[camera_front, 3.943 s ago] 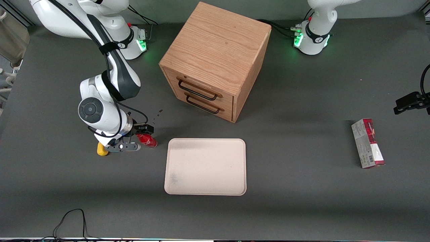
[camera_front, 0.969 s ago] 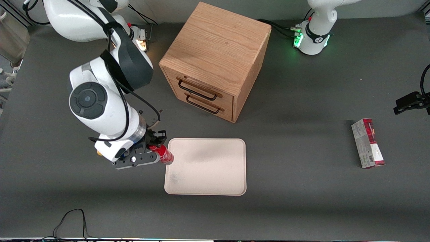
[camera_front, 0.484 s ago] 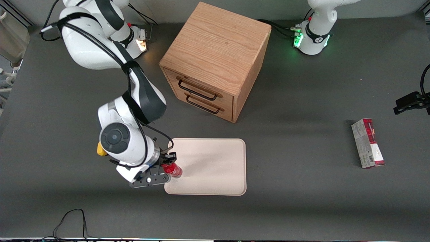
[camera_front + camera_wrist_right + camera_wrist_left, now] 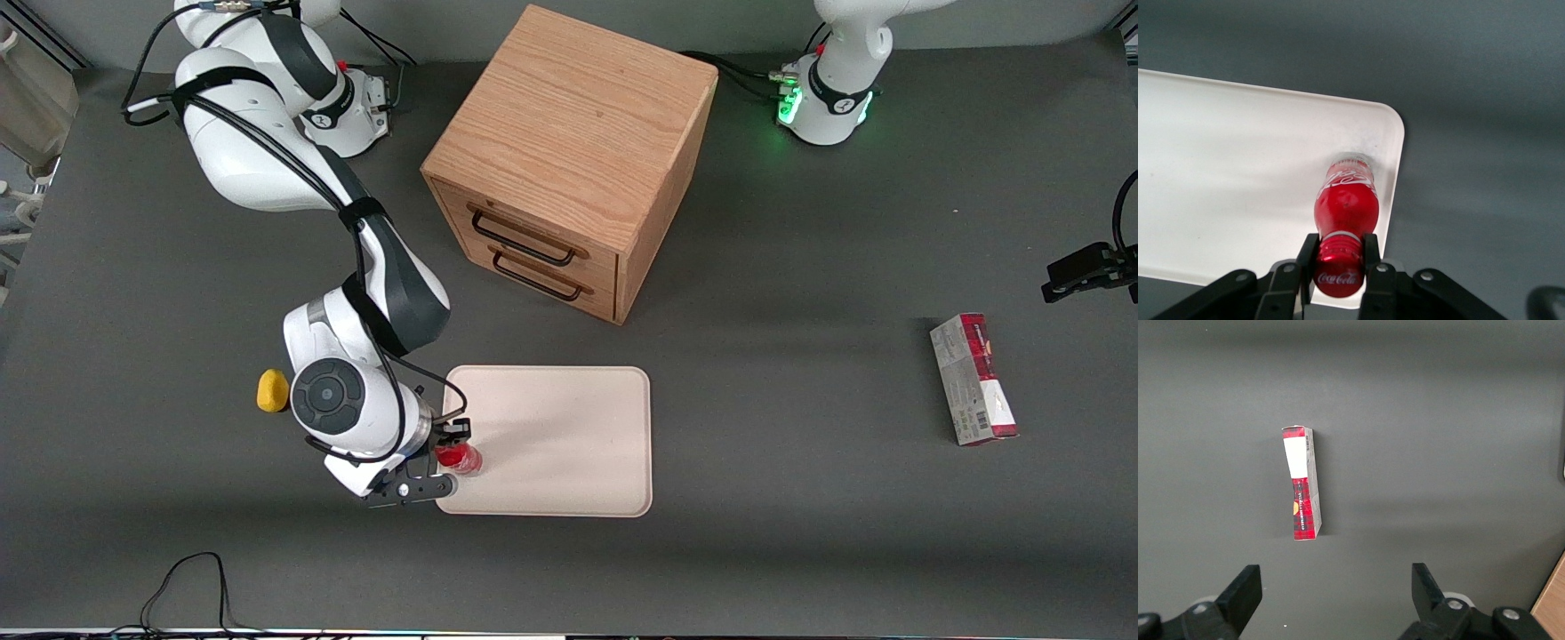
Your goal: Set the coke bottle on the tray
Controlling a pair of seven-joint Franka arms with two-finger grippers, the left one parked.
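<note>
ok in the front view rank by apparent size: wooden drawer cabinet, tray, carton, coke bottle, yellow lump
Largest to smallest:
1. wooden drawer cabinet
2. tray
3. carton
4. coke bottle and yellow lump, too close to rank, since the gripper shut on the bottle's cap hides part of it.

A: Place type?

B: Robot lab. Two white arms are bolted to a dark grey matte table [image 4: 800, 498], with green status lights on the parked arm's base [image 4: 827, 98].

A: Other evidence?

B: Loose cables [image 4: 191, 587] trail at the table edge, and staged props sit around: a wooden drawer cabinet [image 4: 569, 160], a carton [image 4: 973, 378].
</note>
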